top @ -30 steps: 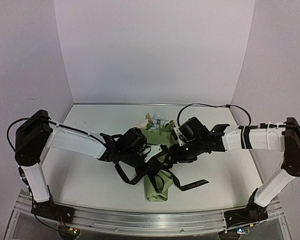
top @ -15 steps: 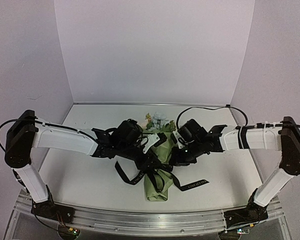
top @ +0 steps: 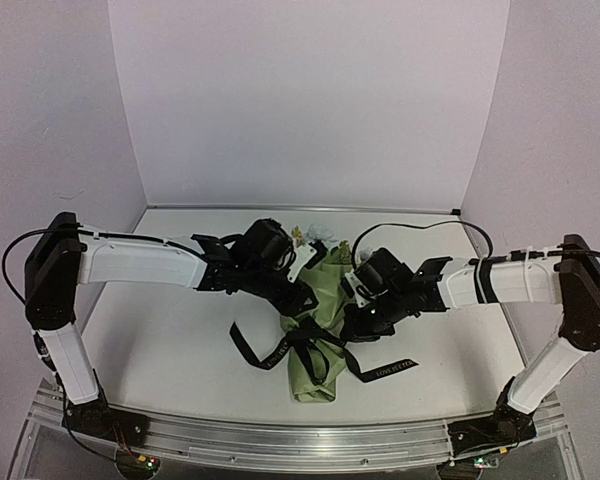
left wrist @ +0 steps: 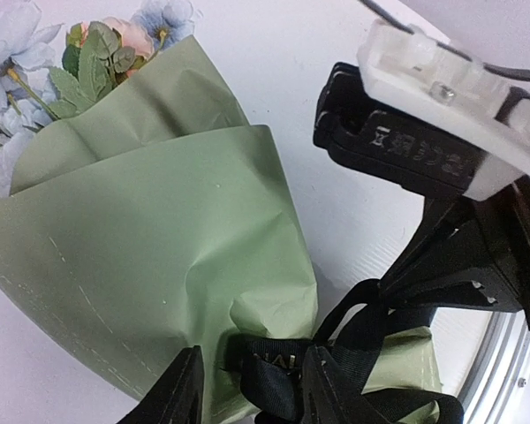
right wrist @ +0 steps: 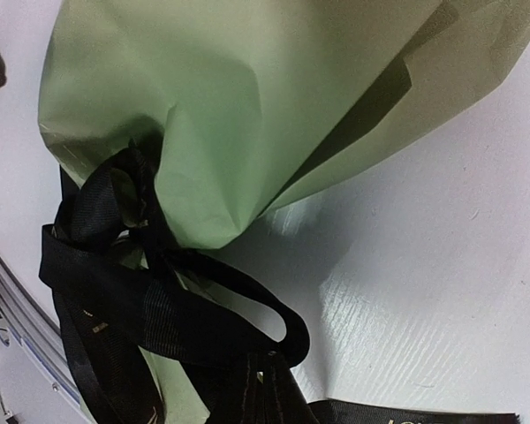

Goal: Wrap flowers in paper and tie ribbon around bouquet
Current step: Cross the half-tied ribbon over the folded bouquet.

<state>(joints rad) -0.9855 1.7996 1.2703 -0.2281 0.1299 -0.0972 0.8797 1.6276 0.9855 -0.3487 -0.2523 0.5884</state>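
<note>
Right wrist view: my right pincer [top: 363, 322] grips the ribbon [right wrist: 185, 327], left pincer [left wrist: 252, 393] part-open above it; tugging may slide it off the bouquet [left wrist: 159, 238].

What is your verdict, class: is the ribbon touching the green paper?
Touching. The right wrist view shows the ribbon knotted around the paper, pressed against it.

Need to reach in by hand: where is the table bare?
Bare: the near-left table between the left arm and the ribbon; the near-right patch between ribbon and right arm. Crowded at the centre around the bouquet.
</note>
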